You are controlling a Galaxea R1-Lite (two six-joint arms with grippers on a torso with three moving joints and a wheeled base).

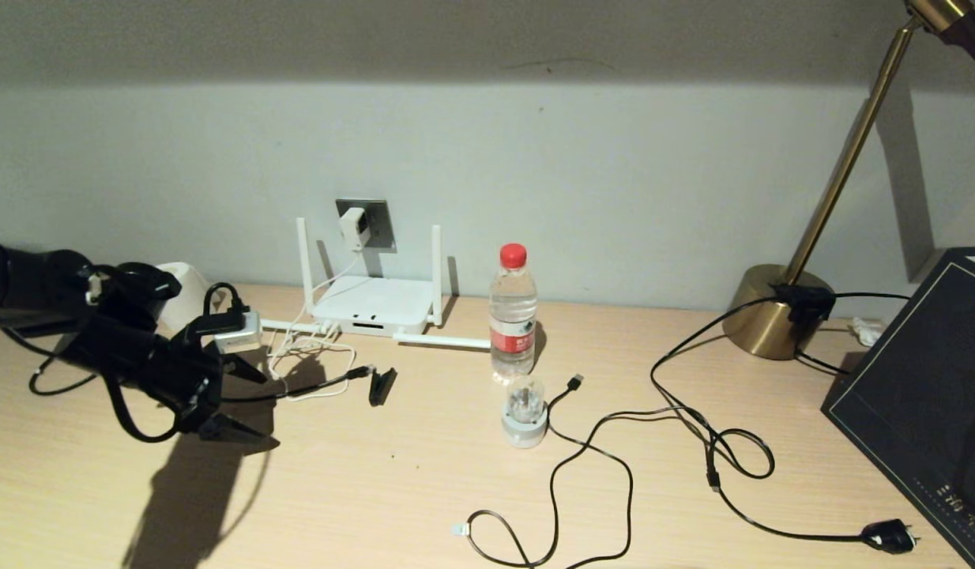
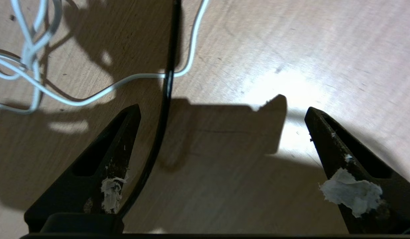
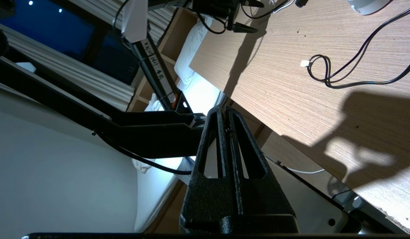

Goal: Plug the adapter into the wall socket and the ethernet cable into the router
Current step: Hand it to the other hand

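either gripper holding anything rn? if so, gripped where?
Nothing held. Left gripper is open above the desk, the ethernet cable lying loose beside one finger. Right gripper is shut on nothing, off the desk edge.

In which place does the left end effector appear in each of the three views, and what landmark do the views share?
Head view: the left end effector is at the left side, open, above the wooden table.
Left wrist view: its two fingers rise from the lower edge.
Right wrist view: it is small, at the top edge.
Shared landmark: the wooden table, in all three.
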